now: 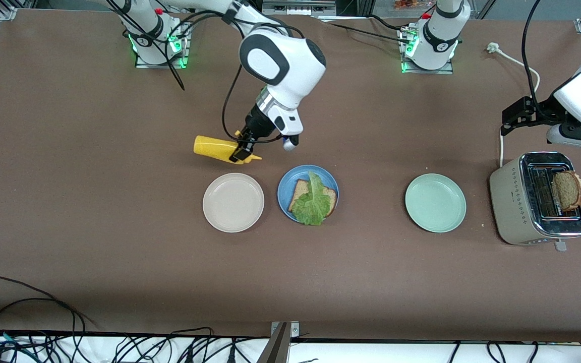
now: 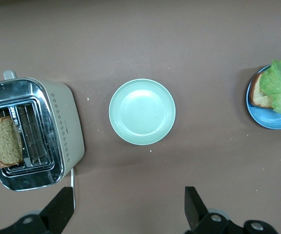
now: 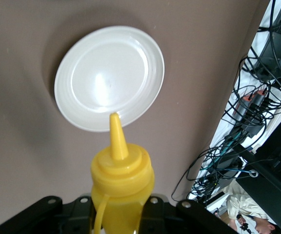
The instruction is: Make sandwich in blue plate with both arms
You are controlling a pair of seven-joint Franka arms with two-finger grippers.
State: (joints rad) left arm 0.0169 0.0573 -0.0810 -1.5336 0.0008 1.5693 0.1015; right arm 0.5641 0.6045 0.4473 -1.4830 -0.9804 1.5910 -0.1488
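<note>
The blue plate (image 1: 285, 189) lies mid-table and holds one brown bread slice (image 1: 300, 190) with a green lettuce leaf (image 1: 313, 201) on top; the left wrist view shows the plate (image 2: 267, 119) too. A second bread slice (image 1: 568, 190) stands in the toaster (image 1: 510, 201), also in the left wrist view (image 2: 5, 143). My right gripper (image 1: 242, 150) is shut on a yellow squeeze bottle (image 1: 215, 146), held on its side above the table by the beige plate (image 1: 233, 202); its nozzle (image 3: 117, 136) points over that plate's rim. My left gripper (image 1: 511, 121) is open and empty, up in the air by the toaster.
A mint-green plate (image 1: 436, 202) lies between the blue plate and the toaster. A white cable (image 1: 515, 63) runs from the toaster toward the left arm's base. Cables hang along the table's front edge (image 1: 119, 348).
</note>
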